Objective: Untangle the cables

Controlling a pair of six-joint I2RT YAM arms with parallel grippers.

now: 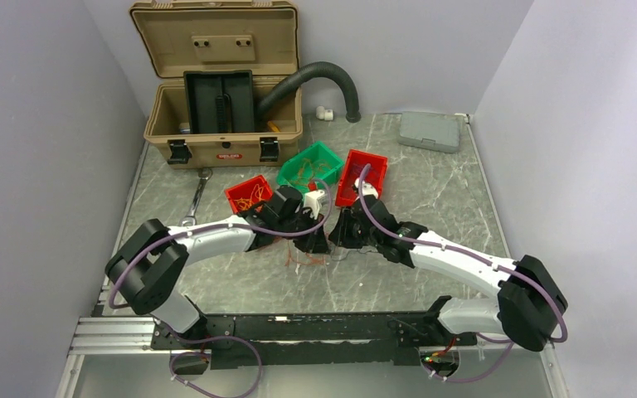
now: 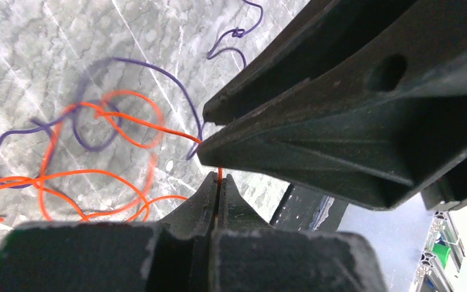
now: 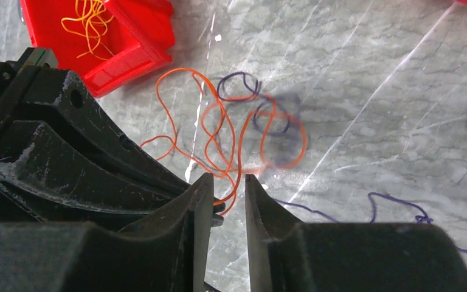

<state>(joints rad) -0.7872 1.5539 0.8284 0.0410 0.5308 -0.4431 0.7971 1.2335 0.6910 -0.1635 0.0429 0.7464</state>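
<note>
The cables [image 2: 97, 152] lie as loose orange and dark purple loops on the marble table, seen again as cables [image 3: 231, 128] in the right wrist view. My left gripper [image 2: 219, 177] is shut on one orange strand that rises between its tips. The right gripper [image 3: 228, 179] stands slightly open just above it, an orange strand passing through its gap without being pinched. Both grippers meet tip to tip at mid table: left gripper [image 1: 317, 243], right gripper [image 1: 344, 239], with the cables [image 1: 303, 259] just in front of them. A separate purple strand [image 3: 401, 207] lies apart to the right.
A red bin [image 1: 249, 194] holding yellow-orange strands, a green bin [image 1: 310, 166] and a second red bin [image 1: 362, 176] stand behind the grippers. Farther back are an open tan toolbox [image 1: 220, 83], a black hose [image 1: 332, 79] and a grey case [image 1: 430, 131]. A wrench [image 1: 196, 197] lies left.
</note>
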